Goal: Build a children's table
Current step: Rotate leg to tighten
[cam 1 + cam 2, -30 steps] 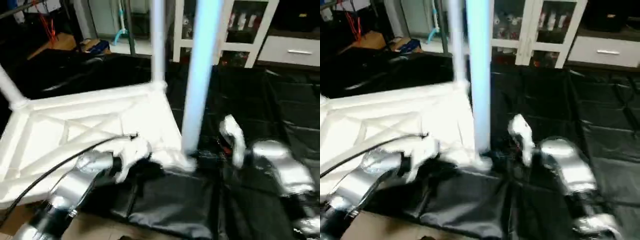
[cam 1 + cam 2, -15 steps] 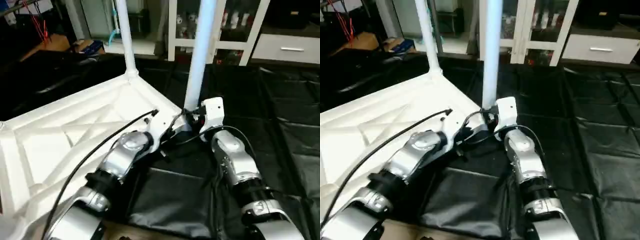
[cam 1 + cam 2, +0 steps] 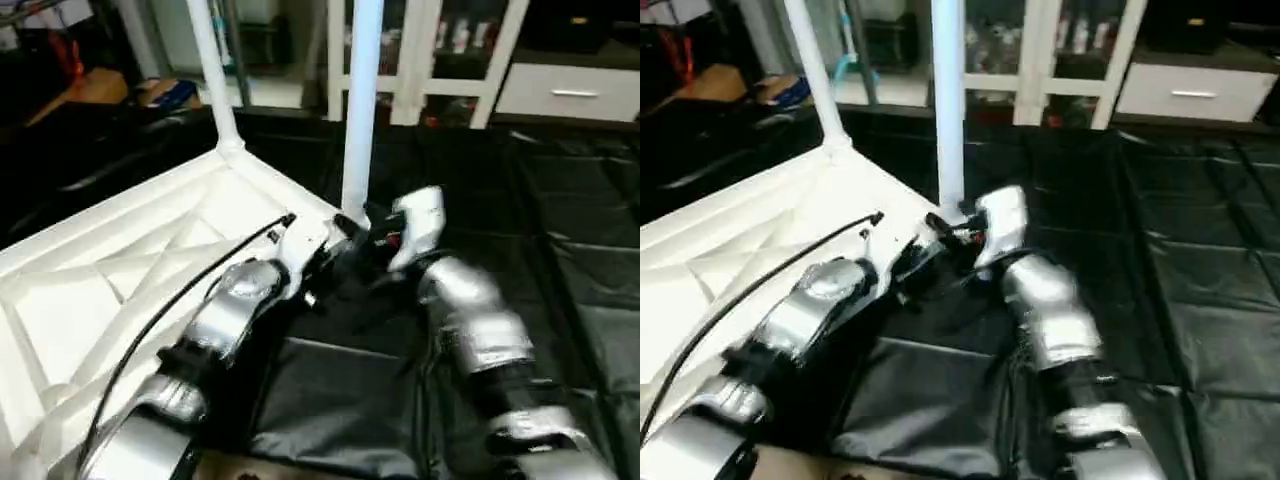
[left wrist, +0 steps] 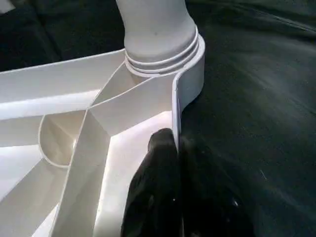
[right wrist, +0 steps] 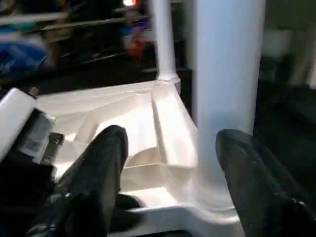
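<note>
Black floor sheet [image 3: 590, 200] under upturned white table [image 3: 110, 290] (X-ribbed), at least 3 legs up.

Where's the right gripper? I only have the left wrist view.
Observer: At your corner. The right gripper is at the base of the leg.
Operator: Closed on it?
Observer: No, open. The leg stands beyond its fingers; I can't tell whether they touch it.
Operator: Any other legs in?
Observer: Yes, a second leg stands upright in the far corner of the top, and a third at another corner.
</note>
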Motion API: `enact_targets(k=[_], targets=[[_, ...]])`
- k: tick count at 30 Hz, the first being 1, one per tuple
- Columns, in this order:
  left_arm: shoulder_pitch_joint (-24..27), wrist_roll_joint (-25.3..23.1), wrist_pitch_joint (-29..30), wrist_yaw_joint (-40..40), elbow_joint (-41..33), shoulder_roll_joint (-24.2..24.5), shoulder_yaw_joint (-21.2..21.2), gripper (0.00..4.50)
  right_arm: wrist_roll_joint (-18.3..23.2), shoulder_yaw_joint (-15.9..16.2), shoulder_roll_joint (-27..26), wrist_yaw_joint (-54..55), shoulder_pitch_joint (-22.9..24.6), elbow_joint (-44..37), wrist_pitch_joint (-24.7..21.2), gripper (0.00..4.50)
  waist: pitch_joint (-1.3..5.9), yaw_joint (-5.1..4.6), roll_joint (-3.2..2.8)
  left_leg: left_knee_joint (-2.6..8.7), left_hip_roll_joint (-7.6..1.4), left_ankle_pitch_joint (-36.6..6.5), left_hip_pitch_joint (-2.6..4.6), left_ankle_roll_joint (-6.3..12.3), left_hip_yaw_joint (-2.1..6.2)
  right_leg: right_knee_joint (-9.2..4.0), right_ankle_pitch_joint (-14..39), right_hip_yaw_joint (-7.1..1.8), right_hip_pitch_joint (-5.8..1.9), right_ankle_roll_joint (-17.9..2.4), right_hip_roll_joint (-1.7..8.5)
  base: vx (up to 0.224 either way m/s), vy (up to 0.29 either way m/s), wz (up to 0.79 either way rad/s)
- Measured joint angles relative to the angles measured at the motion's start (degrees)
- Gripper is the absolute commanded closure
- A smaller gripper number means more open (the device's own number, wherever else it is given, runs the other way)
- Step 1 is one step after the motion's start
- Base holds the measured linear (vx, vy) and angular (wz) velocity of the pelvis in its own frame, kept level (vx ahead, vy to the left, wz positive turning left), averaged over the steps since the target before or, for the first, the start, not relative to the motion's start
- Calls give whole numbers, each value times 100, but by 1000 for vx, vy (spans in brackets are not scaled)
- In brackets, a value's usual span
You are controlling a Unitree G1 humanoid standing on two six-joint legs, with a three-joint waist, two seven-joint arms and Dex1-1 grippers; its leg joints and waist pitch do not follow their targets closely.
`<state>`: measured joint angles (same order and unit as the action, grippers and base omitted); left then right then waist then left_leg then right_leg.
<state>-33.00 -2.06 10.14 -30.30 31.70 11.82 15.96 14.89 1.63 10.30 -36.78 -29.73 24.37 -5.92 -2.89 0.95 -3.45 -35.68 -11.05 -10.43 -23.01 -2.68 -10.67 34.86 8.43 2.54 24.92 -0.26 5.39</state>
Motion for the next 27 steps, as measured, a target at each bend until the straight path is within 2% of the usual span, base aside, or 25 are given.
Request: enact_targets(k=[4, 6, 7, 9, 13, 16, 20, 25, 27], targets=[[418, 227, -8, -775, -638, 404, 85, 450, 157, 101, 575, -949, 272, -364, -268, 127, 0, 87, -1, 0, -1, 0, 3, -1, -1, 2, 0, -2, 0, 0, -1, 0, 0, 0], [784, 413, 13, -1273, -1224, 707, 231, 450, 182, 402, 1156, -1787, 488, -692, -269, 127, -2, 135, -6, 0, 1, 0, 0, -1, -5, 0, 1, -6, -2, 1, 3, 0, 0, 0], [1022, 555, 16, -1584, -1552, 921, 277, 450, 227, 483, 1580, -2265, 635, -885, -278, 127, -1, 159, -7, 0, 0, -1, 8, -1, -7, -1, 6, -10, -14, 7, 3, 0, 0, 0], [1127, 632, 23, -1934, -1758, 1104, 323, 450, 253, 506, 1909, -2664, 722, -994, -363, 127, -1, 170, -5, 0, 1, -1, 11, -1, -11, -2, 6, -15, -21, 6, 1, 0, 0, 0], [1391, 747, 129, -2383, -2204, 1287, 416, 450, 296, 696, 2124, -3214, 827, -1250, -515, 127, -1, 111, -6, 1, 1, -1, 20, -1, -18, 3, 23, -25, -21, 34, 1, 0, 0, 0], [1589, 920, 324, -2647, -2550, 1427, 485, 450, 293, 818, 2272, -3498, 901, -1310, -590, 127, -1, 102, -5, 1, 1, -1, 23, -1, -16, 4, 24, -26, -21, 37, -1, 0, 0, 0], [1712, 990, 482, -2788, -2821, 1466, 568, 450, 226, 1004, 2209, -3538, 923, -1309, -501, 127, -7, 110, 3, 1, 1, -1, 21, -1, -15, 5, 26, -27, -21, 40, -1, 0, 0, 0], [1717, 992, 564, -2839, -2884, 1452, 592, 450, 119, 1033, 1982, -3526, 855, -1235, -386, 127, -8, 107, 5, 0, 5, 0, 13, -1, -15, 1, 27, -32, -21, 42, 0, 0, 0, 0], [1717, 992, 603, -2844, -2915, 1457, 592, 450, 119, 1032, 1984, -3542, 791, -1214, -387, 142, -8, 107, 6, 0, 6, 0, 12, -1, -15, 0, 27, -33, -21, 42, 0, 0, 0, 0]])
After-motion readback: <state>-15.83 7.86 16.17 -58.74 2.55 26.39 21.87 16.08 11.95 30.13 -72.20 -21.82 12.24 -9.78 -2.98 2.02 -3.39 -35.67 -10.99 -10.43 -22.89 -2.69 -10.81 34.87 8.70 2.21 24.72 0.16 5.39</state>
